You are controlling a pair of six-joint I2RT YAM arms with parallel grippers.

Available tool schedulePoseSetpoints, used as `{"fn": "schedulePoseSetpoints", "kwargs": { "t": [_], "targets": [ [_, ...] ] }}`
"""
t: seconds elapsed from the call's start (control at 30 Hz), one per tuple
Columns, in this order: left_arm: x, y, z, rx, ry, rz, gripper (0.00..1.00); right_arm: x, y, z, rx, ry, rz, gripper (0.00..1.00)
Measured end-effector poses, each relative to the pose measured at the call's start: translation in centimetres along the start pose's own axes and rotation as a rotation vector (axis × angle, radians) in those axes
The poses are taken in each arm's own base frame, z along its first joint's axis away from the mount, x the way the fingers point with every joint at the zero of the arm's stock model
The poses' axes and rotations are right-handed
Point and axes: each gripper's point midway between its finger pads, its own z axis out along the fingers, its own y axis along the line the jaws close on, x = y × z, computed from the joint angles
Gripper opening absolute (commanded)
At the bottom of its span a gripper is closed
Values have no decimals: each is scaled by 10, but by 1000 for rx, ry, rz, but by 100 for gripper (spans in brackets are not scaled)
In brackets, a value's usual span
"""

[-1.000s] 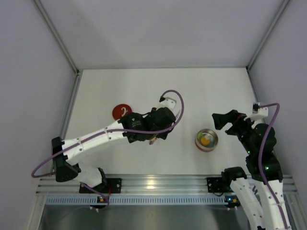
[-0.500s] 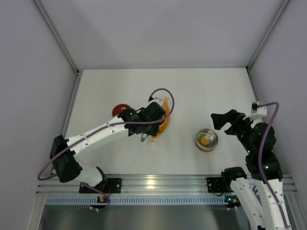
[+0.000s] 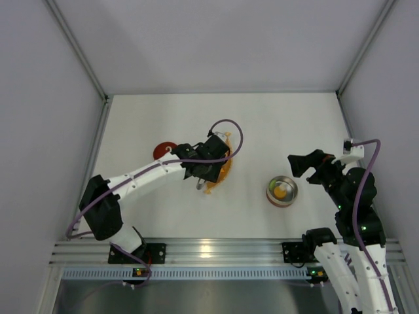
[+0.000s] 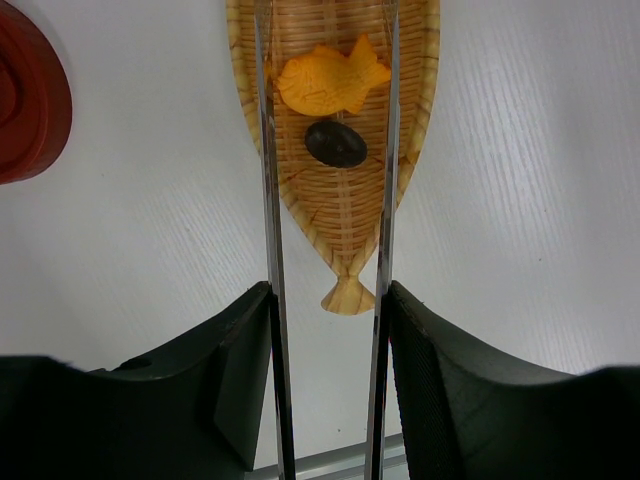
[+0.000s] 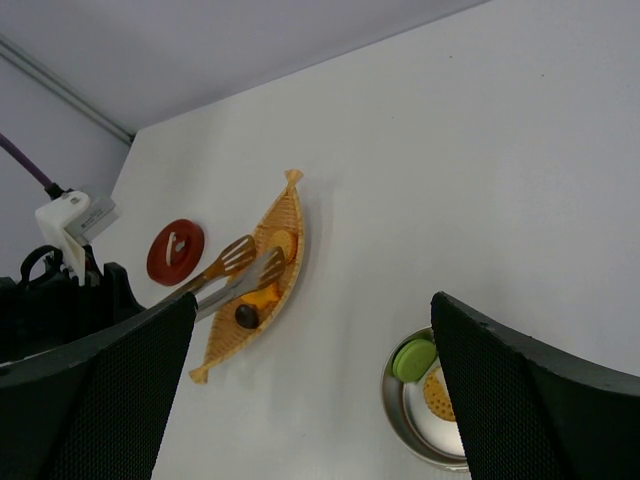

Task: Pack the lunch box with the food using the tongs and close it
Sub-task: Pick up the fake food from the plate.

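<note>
My left gripper (image 4: 328, 296) (image 3: 204, 167) holds the silver tongs (image 4: 267, 200) (image 5: 222, 268), one arm against each finger. The tongs reach out over the orange woven tray (image 4: 340, 222) (image 3: 223, 171). An orange fish-shaped piece of food (image 4: 325, 80) and a dark round piece (image 4: 336, 144) lie between the tong arms. The steel lunch box (image 3: 270, 193) (image 5: 391, 405) stands to the right, with a green piece (image 5: 413, 358) and a yellow waffled piece (image 5: 437, 393) in it. Its red lid (image 3: 163, 151) (image 4: 25, 100) lies left of the tray. My right gripper (image 3: 308, 163) hangs open and empty beside the lunch box.
White walls close in the table on three sides. An aluminium rail (image 3: 216, 252) with the arm bases runs along the near edge. Bare tabletop (image 3: 262, 124) lies behind the tray and lunch box.
The left arm has come down lower over the tray and turned its wrist, so the tray now shows beside it. The tongs stay gripped. The right arm has not moved.
</note>
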Motion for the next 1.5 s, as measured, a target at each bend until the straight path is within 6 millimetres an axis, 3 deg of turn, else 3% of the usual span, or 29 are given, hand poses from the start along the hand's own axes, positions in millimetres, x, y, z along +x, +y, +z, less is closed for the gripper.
{"fn": "schedulePoseSetpoints", "kwargs": {
  "t": [0.43, 1.5],
  "targets": [
    [-11, -5, 12, 6, -12, -9, 53, 0, -1, 0, 6, -2, -1, 100],
    [-8, -7, 23, 31, 24, -24, 47, -1, -3, 0, 16, -7, -9, 100]
  ]
}}
